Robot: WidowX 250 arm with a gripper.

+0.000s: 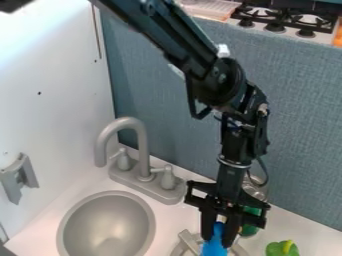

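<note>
Beyond the blue-grey panel (297, 120) along the back edge of the white worktop (174, 227), we see a stove (275, 28). From the camera's view, we find the gripper (219, 237) low over the worktop, out from the back edge, its fingers closed on a blue thing (215, 244) over a grey round fixture (184, 246). Close behind them we make out a partly hidden green container (250, 230); on the gripper's other side from the sink (107, 227), we see a green and yellow toy (281, 249). The faucet (143, 172) stands near the worktop's back left corner.
</note>
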